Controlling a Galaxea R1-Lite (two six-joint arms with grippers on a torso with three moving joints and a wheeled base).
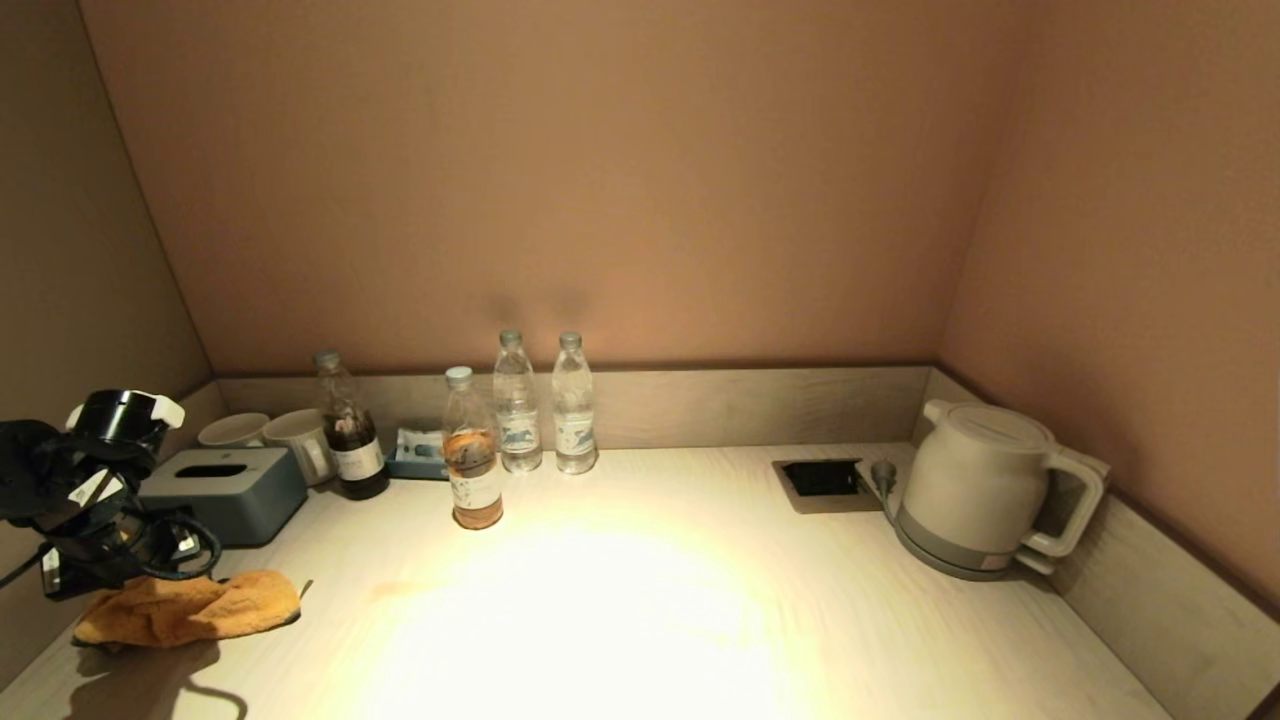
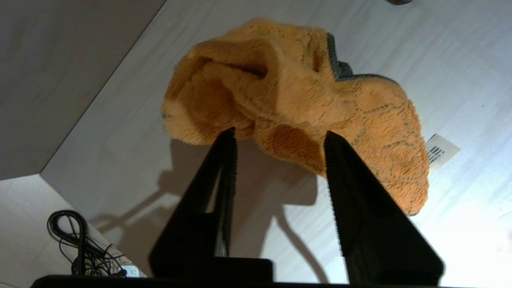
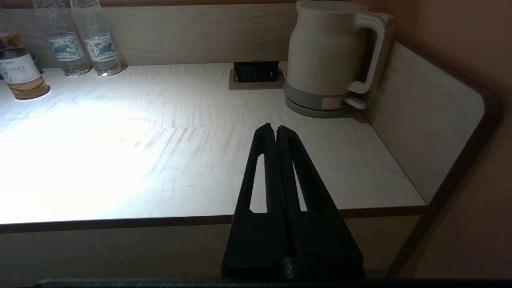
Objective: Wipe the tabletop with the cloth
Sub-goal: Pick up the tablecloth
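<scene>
An orange cloth lies bunched on the pale wooden tabletop at its front left. In the left wrist view the cloth has a grey edge and a white tag. My left gripper is open just above the cloth's near edge, its two black fingers standing apart with nothing between them. In the head view the left arm hovers over the cloth's left end. My right gripper is shut and empty, held off the table's front edge on the right side; it does not show in the head view.
Along the back stand a grey tissue box, two mugs, a dark bottle, a tea bottle and two water bottles. A white kettle and a socket panel are at the right. Walls enclose three sides.
</scene>
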